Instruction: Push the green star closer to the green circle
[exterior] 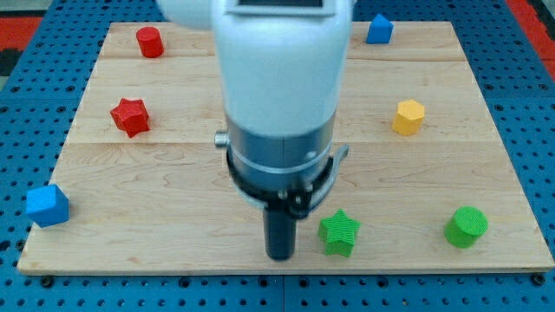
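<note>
The green star (pixel 339 232) lies near the view's bottom, right of centre on the wooden board. The green circle (pixel 466 226) stands further toward the view's right at about the same height, well apart from the star. My tip (pixel 279 256) is down at the board just to the left of the green star, with a small gap between them. The arm's white body hides the middle of the board above the tip.
A yellow hexagon block (pixel 408 116) sits at the right. A blue block (pixel 379 29) is at the top right. A red cylinder (pixel 150 41) and a red star (pixel 130 115) are at the left. A blue cube (pixel 47 205) sits at the board's left edge (pixel 61 156).
</note>
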